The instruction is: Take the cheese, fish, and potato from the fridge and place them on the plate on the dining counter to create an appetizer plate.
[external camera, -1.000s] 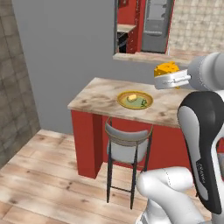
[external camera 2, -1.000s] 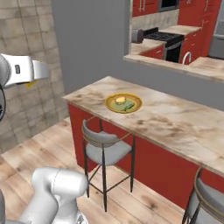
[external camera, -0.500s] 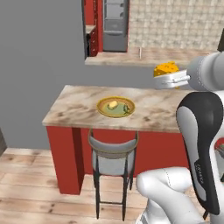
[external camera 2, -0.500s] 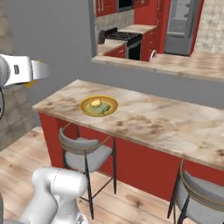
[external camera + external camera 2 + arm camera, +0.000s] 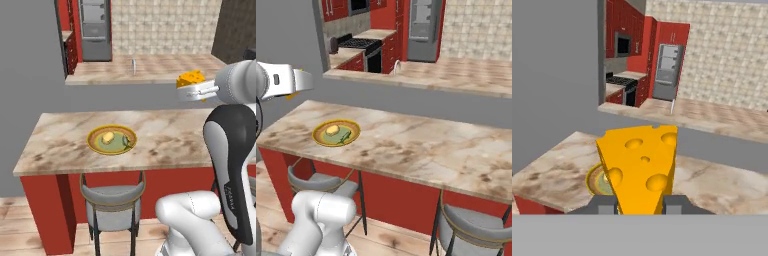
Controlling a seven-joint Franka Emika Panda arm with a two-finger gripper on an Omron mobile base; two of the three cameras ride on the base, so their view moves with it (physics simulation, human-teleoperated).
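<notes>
My gripper (image 5: pixel 192 89) is shut on the cheese (image 5: pixel 191 78), an orange-yellow wedge with holes, held in the air above the right part of the dining counter (image 5: pixel 165 145). In the hand view the cheese (image 5: pixel 639 167) stands upright between the two fingertips (image 5: pixel 607 202). The plate (image 5: pixel 95 145), golden-rimmed with a pale green centre, lies on the counter left of the gripper. On it are the pale potato (image 5: pixel 107 136) and the slim dark fish (image 5: pixel 125 143). From the right base view the plate (image 5: pixel 320 140) sits at the counter's left end. The grey fridge (image 5: pixel 96 30) stands far back.
A grey-seated stool (image 5: pixel 114 197) stands under the counter below the plate, and a second stool (image 5: pixel 476 225) farther right. Behind the dining counter runs a farther marbled counter with a faucet (image 5: pixel 133 66). A stove (image 5: pixel 358 44) and red cabinets line the back wall.
The whole picture has shifted as the base moved: the dining counter and plate now sit nearer and more squarely ahead. The cheese stays gripped in the same pose.
</notes>
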